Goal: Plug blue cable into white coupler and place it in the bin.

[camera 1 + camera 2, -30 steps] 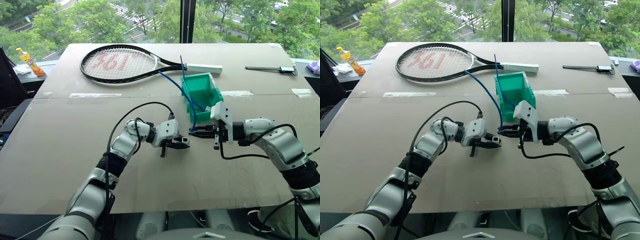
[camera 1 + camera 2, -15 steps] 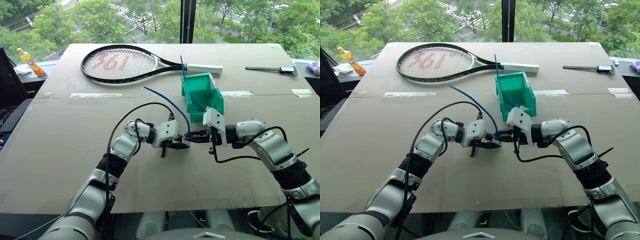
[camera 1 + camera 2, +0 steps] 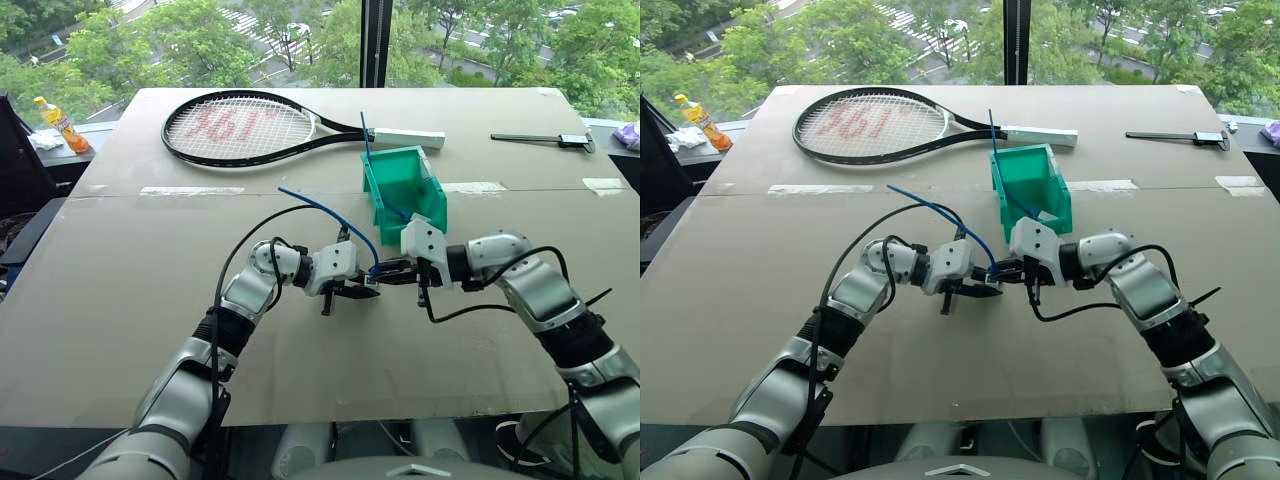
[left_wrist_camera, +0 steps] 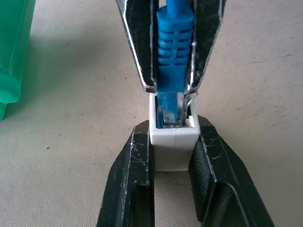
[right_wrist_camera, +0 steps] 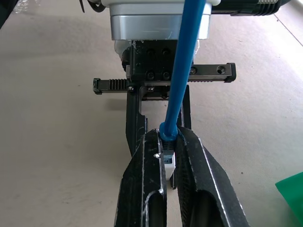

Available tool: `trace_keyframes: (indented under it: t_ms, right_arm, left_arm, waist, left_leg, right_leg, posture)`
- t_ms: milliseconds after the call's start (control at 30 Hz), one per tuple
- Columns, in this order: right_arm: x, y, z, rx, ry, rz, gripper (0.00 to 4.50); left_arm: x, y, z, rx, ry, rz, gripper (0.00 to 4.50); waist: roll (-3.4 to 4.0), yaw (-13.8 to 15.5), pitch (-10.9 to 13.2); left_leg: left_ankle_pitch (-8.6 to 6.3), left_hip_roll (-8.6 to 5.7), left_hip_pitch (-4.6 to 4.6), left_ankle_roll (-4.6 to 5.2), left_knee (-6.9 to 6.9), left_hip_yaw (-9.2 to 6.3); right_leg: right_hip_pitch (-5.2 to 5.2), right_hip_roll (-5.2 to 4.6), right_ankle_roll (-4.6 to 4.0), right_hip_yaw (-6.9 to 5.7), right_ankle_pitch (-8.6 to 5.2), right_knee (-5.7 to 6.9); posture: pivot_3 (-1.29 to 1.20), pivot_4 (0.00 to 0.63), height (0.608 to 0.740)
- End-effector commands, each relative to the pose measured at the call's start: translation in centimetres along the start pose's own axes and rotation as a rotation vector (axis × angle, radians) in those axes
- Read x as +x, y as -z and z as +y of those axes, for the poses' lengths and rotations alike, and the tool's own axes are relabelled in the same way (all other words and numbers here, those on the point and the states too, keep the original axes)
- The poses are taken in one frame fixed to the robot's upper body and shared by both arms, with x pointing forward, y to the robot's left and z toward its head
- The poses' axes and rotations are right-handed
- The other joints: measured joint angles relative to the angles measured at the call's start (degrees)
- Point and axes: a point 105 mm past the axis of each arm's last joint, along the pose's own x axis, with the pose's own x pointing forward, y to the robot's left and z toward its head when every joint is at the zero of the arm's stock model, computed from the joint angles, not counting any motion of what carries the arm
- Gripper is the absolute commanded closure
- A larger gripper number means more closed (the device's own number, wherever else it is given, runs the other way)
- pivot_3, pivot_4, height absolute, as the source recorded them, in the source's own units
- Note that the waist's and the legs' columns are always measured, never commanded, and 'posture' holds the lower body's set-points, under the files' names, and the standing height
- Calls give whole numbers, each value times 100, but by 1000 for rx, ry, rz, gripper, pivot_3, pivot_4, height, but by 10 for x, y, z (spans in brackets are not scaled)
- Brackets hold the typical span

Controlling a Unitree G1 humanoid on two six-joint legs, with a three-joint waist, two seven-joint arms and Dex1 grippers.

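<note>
Where pincers meet mid-counter: left pincer (image 4: pixel 171 163) grasps white coupler (image 4: pixel 173 142); right pincer (image 4: pixel 169 90) clenches blue cable (image 4: pixel 174 42), plug at coupler socket; bin (image 3: pixel 405 190) just beyond.

Tennis racket (image 3: pixel 245 128) far on table (image 3: pixel 120 300); bottle (image 3: pixel 58 122) beyond left edge.

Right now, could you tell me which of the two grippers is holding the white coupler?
The left gripper: its fingers clamp the white coupler, while the right gripper pinches the blue cable plug.
</note>
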Motion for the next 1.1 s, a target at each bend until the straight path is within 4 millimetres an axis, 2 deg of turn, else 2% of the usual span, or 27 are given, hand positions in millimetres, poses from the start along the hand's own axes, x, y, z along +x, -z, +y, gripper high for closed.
trace_keyframes:
  t_ms: [33,200,267,333,433,600,633,667,800,900,967,1100]
  right_arm:
    - [7,32,11,43,-51,135,4500]
    - [18,60,26,75,-83,190,4500]
    - [19,55,18,69,-19,140,4500]
    - [14,29,2,40,65,-7,4500]
    - [-11,-10,-11,5,170,-175,3457]
    - [-58,-59,-7,-67,333,-357,1023]
    - [-65,-66,-4,-65,349,-380,623]
    - [-73,-70,0,-69,374,-386,40]
    - [-94,-60,12,-73,497,-303,40]
    - [-117,-29,19,25,715,-221,40]
    - [-122,-10,27,44,774,-135,40]
    - [-127,0,36,100,875,-129,40]
  left_arm:
    - [3,-4,0,20,-1,-15,4118]
    - [5,-5,0,14,-8,-23,4118]
    - [5,-7,1,-4,-25,-40,4118]
    - [3,-11,3,-16,-46,-56,4118]
    - [-7,-22,11,-80,-104,-110,4118]
    - [-28,-44,25,-186,-214,-179,4118]
    - [-31,-48,28,-205,-233,-187,4118]
    - [-36,-54,33,-236,-252,-196,4118]
    - [-49,-71,57,-381,-348,-140,4118]
    - [-47,-106,99,-492,-407,-148,4118]
    - [-38,-113,115,-550,-422,-110,4118]
    - [-19,-116,134,-615,-435,-67,4118]
  waist:
    - [0,2,-1]
    - [-4,-1,-26]
    - [-8,-9,-54]
    - [-11,-13,-64]
    - [-6,-24,-54]
    - [-2,-7,-44]
    - [-2,-5,-44]
    - [-3,-5,-44]
    - [-6,27,-42]
    - [-20,98,-32]
    - [-25,132,-29]
    - [-16,-15,-33]
  left_leg:
    - [0,0,0,0,0,0]
    - [0,-1,13,0,0,0]
    - [0,0,22,0,-1,0]
    - [0,2,28,0,-1,-1]
    - [0,3,26,-1,0,-2]
    - [1,2,-24,-3,4,-7]
    - [1,2,-27,-3,2,-9]
    - [1,2,-28,-4,-1,-13]
    - [0,-2,-46,-3,2,-33]
    - [0,-14,-58,-2,19,-43]
    - [0,-25,-78,-2,46,-58]
    - [-2,-30,-57,2,52,-27]
  right_leg:
    - [0,0,0,0,0,0]
    - [12,0,0,0,0,0]
    - [20,0,0,0,-1,0]
    - [25,1,0,0,-1,2]
    - [22,2,1,0,0,6]
    - [-27,0,-1,0,2,10]
    - [-29,-1,-1,-2,2,9]
    - [-29,-1,-1,-5,2,7]
    - [-29,-5,1,-28,0,-1]
    - [-28,-8,4,-37,-1,2]
    - [-27,-7,18,-52,-8,5]
    - [-19,-8,38,-16,-13,6]
  posture:
    - [0,150,740]
    - [0,150,740]
    - [0,150,740]
    - [0,150,740]
    - [0,150,740]
    - [0,150,740]
    - [0,150,740]
    - [0,150,740]
    - [0,150,740]
    - [0,150,740]
    - [0,150,740]
    - [0,150,740]
